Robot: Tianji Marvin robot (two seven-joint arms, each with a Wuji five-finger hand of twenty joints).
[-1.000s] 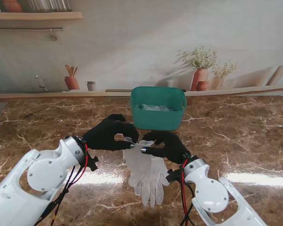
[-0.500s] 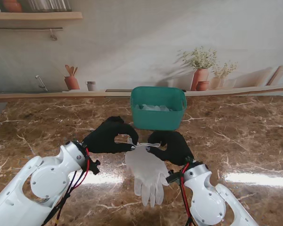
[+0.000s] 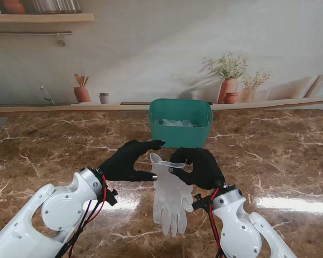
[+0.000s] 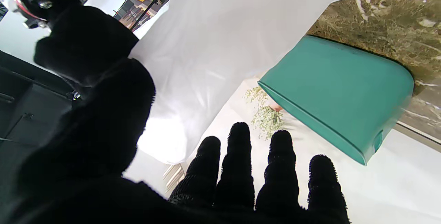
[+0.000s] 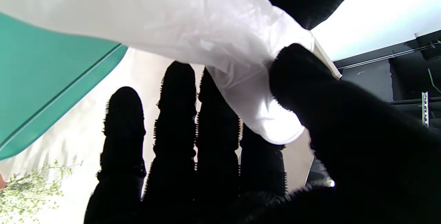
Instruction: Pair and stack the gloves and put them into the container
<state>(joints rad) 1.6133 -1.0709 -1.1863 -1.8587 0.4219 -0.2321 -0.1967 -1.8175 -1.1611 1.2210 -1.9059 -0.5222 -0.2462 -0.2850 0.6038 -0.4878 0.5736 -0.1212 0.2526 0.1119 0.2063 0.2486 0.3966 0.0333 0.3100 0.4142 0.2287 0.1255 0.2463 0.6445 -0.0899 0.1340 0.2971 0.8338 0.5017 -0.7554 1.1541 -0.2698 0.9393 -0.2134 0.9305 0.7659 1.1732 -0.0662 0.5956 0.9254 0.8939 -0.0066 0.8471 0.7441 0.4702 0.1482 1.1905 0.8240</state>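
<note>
High stand camera looks down over the marble bench (image 3: 54, 145) toward the back wall; both wrist cameras sit close behind their fingers, sharing the green container (image 4: 339, 93).

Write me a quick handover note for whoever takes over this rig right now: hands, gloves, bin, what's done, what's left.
Right hand: pinching the cuff of the stacked white gloves, thumb against fingers.
Left hand: open beside the cuff, fingers spread, holding nothing.
Gloves: cuff lifted, fingers trailing toward me on the marble table.
Green container: just beyond the hands, some white material already inside.
Done: gloves paired and stacked.
Left: carry this stack into the container.
</note>
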